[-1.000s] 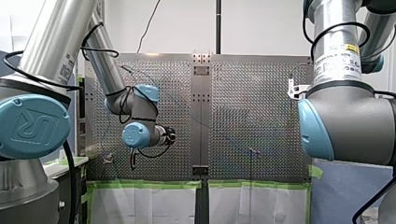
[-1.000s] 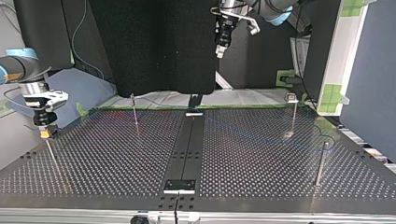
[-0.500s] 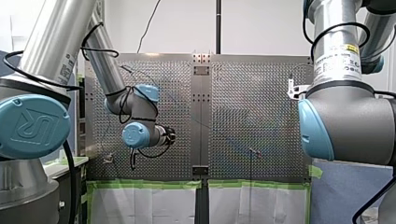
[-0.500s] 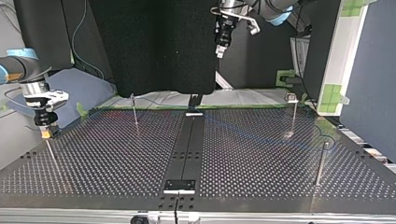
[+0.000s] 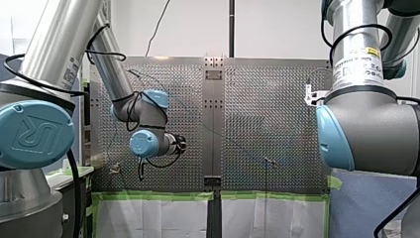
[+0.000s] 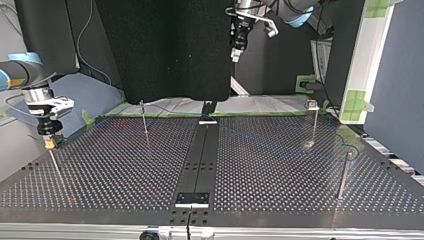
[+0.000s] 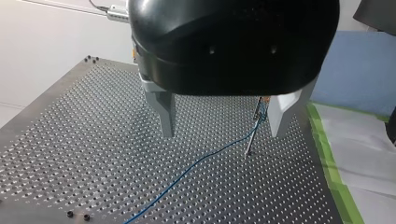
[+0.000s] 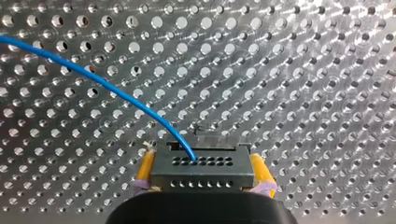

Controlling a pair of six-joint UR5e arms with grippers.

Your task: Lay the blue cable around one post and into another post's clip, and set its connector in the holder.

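Our right hand (image 8: 202, 171) pinches the dark grey perforated connector block (image 8: 201, 163) between yellow pads (image 8: 145, 169). The thin blue cable (image 8: 107, 88) leaves it ahead, trailing over the perforated metal tabletop (image 8: 303, 93). Our left hand (image 7: 222, 133) hangs spread, holding nothing, above the cable's far run.

Shiny perforated metal table (image 8: 303, 70), glossy blue cable (image 8: 112, 91)

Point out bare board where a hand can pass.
Bare: near part of the board at the top view's left, between the strip and my right claw. Crowded: the right half, where the cable runs past two posts.
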